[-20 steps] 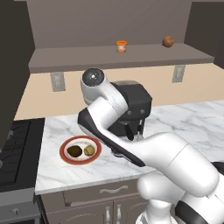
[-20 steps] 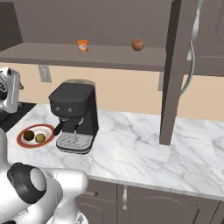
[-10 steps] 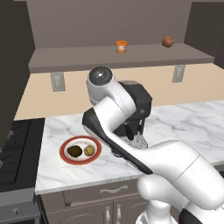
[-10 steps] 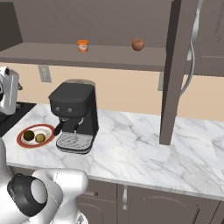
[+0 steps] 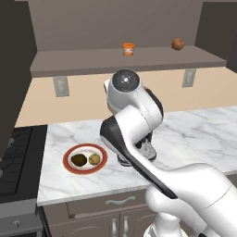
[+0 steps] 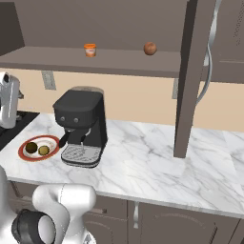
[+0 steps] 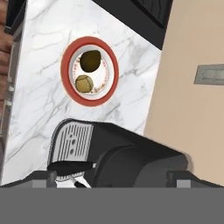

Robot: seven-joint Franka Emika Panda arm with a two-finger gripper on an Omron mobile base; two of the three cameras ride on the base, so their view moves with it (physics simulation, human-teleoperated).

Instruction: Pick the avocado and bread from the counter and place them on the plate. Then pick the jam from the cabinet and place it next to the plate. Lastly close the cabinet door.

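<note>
On the white marble counter [image 5: 199, 139] lies the red-rimmed plate [image 5: 69, 166], with the dark avocado [image 5: 79, 160] and the tan bread [image 5: 94, 159] side by side on it. The hand view looks down from high above on the plate [image 7: 65, 72], the avocado [image 7: 91, 60] and the bread [image 7: 83, 83]. My gripper [image 7: 111, 178] is open, its fingertips wide apart with nothing between them, above the coffee machine. The orange jam [image 5: 128, 48] stands on the shelf of the open cabinet [image 5: 92, 62]; the jam [image 6: 89, 49] also shows from the right.
A black coffee machine [image 6: 81, 126] stands right of the plate. A reddish-brown ball [image 6: 150, 48] sits on the shelf right of the jam. The cabinet door [image 6: 190, 81] stands open, edge-on, with a curved silver handle [image 6: 208, 62]. A stove [image 5: 14, 152] borders the counter's left end.
My arm's upper joint has swung to the right in the left base view. Plate, food and jam have not moved.
</note>
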